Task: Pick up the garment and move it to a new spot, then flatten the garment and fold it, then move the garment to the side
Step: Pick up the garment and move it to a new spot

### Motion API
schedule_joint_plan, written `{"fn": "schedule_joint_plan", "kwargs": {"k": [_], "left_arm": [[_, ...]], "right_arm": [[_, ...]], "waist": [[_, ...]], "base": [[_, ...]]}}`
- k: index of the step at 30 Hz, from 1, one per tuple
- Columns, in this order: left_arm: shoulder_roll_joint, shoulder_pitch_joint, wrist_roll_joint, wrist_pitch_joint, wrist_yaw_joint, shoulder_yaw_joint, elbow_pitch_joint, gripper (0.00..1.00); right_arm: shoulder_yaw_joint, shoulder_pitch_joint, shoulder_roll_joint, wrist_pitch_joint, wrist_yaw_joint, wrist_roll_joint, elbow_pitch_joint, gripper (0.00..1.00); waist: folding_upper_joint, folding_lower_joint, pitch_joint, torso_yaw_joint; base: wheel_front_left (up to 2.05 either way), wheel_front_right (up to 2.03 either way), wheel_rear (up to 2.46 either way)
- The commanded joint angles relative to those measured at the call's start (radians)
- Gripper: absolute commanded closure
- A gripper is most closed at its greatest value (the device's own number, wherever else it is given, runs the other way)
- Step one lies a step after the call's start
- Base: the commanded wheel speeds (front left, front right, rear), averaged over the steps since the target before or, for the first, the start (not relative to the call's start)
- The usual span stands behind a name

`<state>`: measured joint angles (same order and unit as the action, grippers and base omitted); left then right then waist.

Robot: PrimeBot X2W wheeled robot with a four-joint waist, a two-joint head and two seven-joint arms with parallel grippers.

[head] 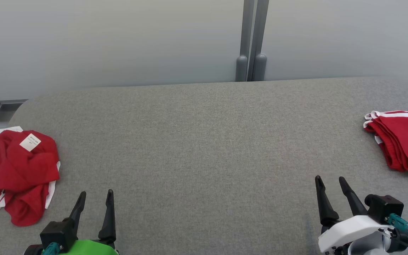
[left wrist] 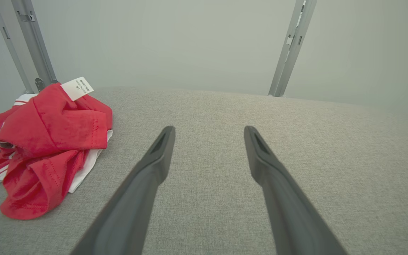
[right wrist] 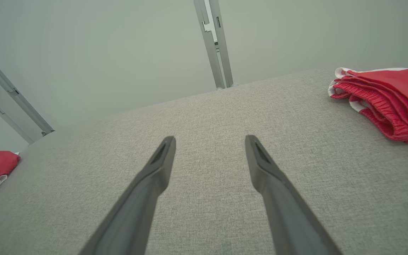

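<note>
Along the near edge of the table (head: pixel 204 141), the left gripper (head: pixel 96 193) and right gripper (head: pixel 330 178) are poised with fingers spread, both empty. Farther back, at the left edge, a crumpled red garment (head: pixel 16 170) lies in a heap, its white label (head: pixel 30 142) facing up. At the right edge, a second red garment (head: pixel 404 141) lies folded. By this evidence one garment appears finished, while the heap awaits pickup, flattening, folding and moving aside.
</note>
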<state>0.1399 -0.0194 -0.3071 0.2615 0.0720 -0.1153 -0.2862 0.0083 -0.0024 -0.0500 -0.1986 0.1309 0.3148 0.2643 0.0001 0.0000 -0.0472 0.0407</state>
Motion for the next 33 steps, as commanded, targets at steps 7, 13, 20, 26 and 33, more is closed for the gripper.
{"fn": "schedule_joint_plan", "kwargs": {"k": [7, 13, 20, 26, 33], "left_arm": [[-0.003, -0.009, 0.008, 0.004, 0.003, 0.017, 0.007, 0.0], [-0.012, -0.019, 0.022, 0.004, -0.009, 0.033, 0.026, 0.0], [-0.013, -0.03, 0.034, 0.004, -0.004, 0.035, 0.03, 0.0], [-0.004, -0.047, 0.041, 0.004, -0.002, 0.033, 0.031, 0.0], [0.009, -0.051, 0.044, 0.004, -0.007, 0.035, 0.031, 0.0]], "right_arm": [[0.013, 0.01, -0.001, 0.006, 0.0, 0.0, 0.008, 0.0], [0.016, 0.024, -0.001, 0.01, 0.0, 0.007, 0.008, 0.0], [0.033, 0.037, -0.001, 0.015, 0.0, 0.016, 0.003, 0.0], [0.047, 0.035, -0.001, 0.015, 0.0, 0.026, 0.015, 0.0], [0.074, 0.023, -0.002, 0.007, 0.0, 0.031, 0.029, 0.0]], "waist": [[-0.0001, 0.0, 0.0, -0.004], [-0.0001, 0.0, -0.004, 0.026], [-0.0001, 0.0, -0.008, 0.123], [-0.0001, 0.0, -0.011, 0.222], [-0.0001, 0.0, -0.005, 0.328]], "base": [[0.0, 0.0, 0.0], [0.0, 0.0, 0.0], [0.0, 0.0, 0.0], [0.0, 0.0, 0.0], [0.0, 0.0, 0.0]]}}
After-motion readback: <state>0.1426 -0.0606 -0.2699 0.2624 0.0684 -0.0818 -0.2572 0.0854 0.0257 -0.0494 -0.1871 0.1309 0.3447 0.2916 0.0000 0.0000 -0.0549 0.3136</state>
